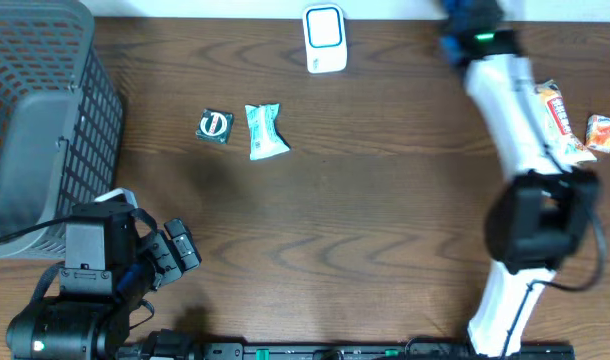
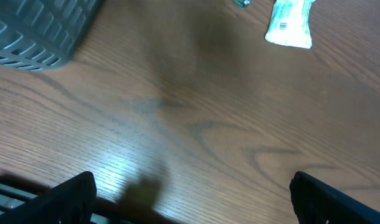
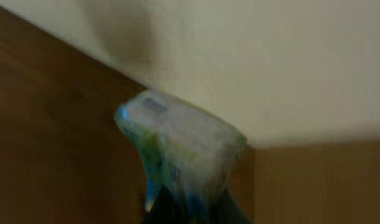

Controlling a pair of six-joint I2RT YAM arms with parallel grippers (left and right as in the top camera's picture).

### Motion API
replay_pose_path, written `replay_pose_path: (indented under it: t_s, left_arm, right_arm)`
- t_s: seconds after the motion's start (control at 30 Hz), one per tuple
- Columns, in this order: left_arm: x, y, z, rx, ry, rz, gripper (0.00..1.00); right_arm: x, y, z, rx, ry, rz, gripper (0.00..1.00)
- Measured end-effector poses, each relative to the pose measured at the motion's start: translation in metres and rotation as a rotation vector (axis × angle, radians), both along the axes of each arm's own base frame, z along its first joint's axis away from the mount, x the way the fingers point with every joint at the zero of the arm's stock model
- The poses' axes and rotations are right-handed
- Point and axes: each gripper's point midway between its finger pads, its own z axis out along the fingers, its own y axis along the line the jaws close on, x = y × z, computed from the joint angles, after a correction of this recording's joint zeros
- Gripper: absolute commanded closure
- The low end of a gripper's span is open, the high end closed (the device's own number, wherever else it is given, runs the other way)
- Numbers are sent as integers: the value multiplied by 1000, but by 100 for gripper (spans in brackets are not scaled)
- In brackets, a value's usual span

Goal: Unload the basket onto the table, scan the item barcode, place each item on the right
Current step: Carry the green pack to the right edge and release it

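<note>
Wood table [image 1: 385, 210]: one scanner [image 1: 324, 38], one basket [image 1: 45, 120], four loose packets [image 1: 215, 126] [image 1: 266, 131] [image 1: 557, 110] [image 1: 601, 133]. Left jaws apart; right jaws clamped on fifth packet [image 3: 177, 146].

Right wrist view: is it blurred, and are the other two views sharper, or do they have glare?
Right wrist view: strongly motion-blurred, the packet above the jaws is smeared, its print unreadable. Left wrist view: slightly soft, pale glare on the table at lower left. Overhead view: sharp except the blurred right arm, evenly lit.
</note>
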Motion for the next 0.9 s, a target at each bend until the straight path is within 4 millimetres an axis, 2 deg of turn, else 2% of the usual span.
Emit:
replay_pose_path:
  t_s: [0.07, 0.2, 0.27, 0.4, 0.57, 0.6, 0.83, 0.87, 0.9]
  left_arm:
    - [0, 0, 0, 0, -1, 0, 2]
    - [0, 0, 0, 0, 0, 0, 2]
    - [0, 0, 0, 0, 0, 0, 2]
    - [0, 0, 0, 0, 0, 0, 2]
    - [0, 0, 0, 0, 0, 0, 2]
    - [0, 0, 0, 0, 0, 0, 2]
    - [0, 0, 0, 0, 0, 0, 2]
    - [0, 0, 0, 0, 0, 0, 2]
    - [0, 0, 0, 0, 0, 0, 2]
  right_arm:
    - [-24, -52, -3, 56, 38, -144, 99]
    - [-64, -125, -28, 152, 102, -380, 99]
    - [-82, -156, -38, 206, 96, -499, 99]
    - [-105, -206, -46, 284, 39, -671, 99]
    - [-118, -244, -61, 382, 1, -753, 98]
    - [-117, -249, -66, 402, -3, -756, 94]
    - [-107, -255, -97, 489, 3, -745, 90]
    - [-105, -255, -99, 495, 1, -741, 86]
    - [-103, -254, -106, 503, 8, -738, 75]
